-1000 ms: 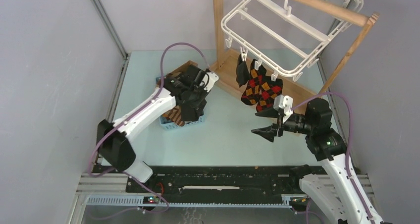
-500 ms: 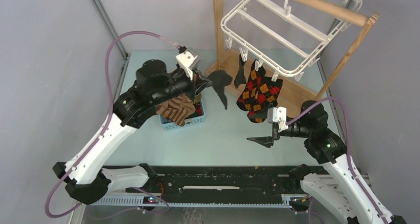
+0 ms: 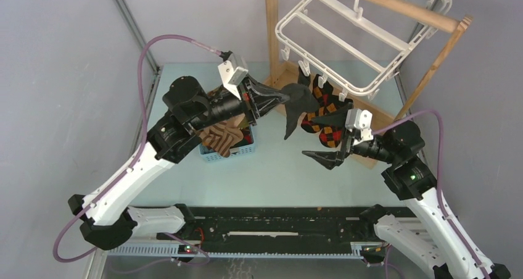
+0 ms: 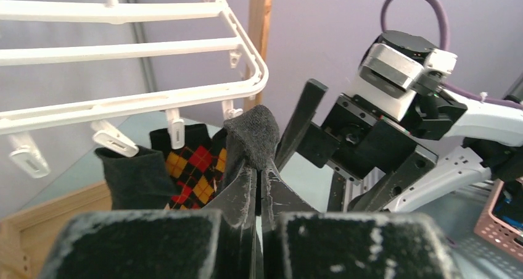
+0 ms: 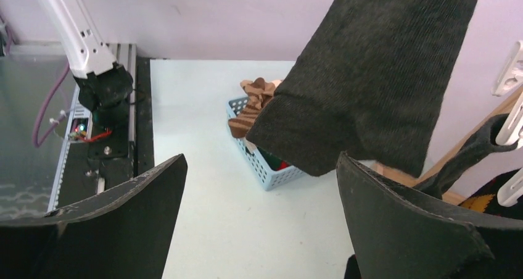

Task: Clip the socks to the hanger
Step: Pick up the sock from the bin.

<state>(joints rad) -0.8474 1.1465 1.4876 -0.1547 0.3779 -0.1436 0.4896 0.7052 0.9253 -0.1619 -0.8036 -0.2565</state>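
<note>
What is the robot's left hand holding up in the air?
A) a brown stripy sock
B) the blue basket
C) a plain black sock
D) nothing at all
C: the left gripper is pinched shut on the plain black sock, up beside the hanger, while the brown stripy sock sits in the blue basket.

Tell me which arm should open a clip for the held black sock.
Probably right: the right end effector is open and empty beside the hanger, while the left end effector is shut on the black sock.

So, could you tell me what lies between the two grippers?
A plain black sock, held by the left gripper, hangs before the right gripper: top view.
</note>
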